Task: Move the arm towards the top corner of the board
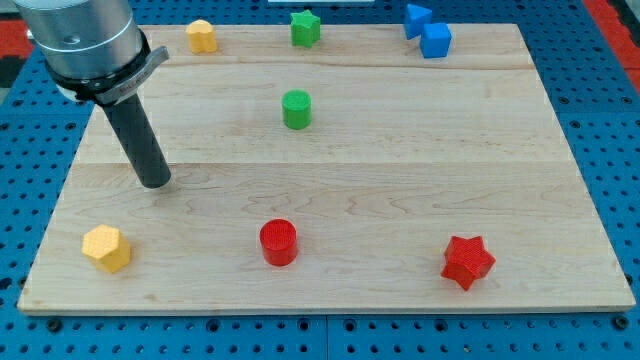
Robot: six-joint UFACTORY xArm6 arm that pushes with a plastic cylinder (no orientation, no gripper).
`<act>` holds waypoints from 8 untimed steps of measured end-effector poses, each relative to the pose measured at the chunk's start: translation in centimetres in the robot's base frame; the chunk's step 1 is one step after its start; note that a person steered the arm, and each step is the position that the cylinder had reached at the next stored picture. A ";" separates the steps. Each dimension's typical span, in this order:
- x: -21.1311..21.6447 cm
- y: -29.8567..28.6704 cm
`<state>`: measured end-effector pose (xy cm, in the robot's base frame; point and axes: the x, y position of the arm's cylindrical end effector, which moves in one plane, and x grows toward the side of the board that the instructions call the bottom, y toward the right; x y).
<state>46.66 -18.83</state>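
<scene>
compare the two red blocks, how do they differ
The red cylinder is round with a flat top; the red star has points. The cylinder sits at the view's bottom centre, the star further toward the view's right. My tip is nearer the cylinder, touching neither. Both are red and stand apart.

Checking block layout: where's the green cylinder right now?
The green cylinder sits in the camera view's upper middle, directly below the green star at the board's top edge, well right of my tip.

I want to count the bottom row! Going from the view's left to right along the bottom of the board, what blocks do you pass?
Yellow hexagonal block → red cylinder block → red star-shaped block.
</scene>
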 end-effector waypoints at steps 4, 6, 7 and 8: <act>-0.2 1.2; -2.6 15.7; -6.1 24.3; -9.6 33.5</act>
<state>37.09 14.71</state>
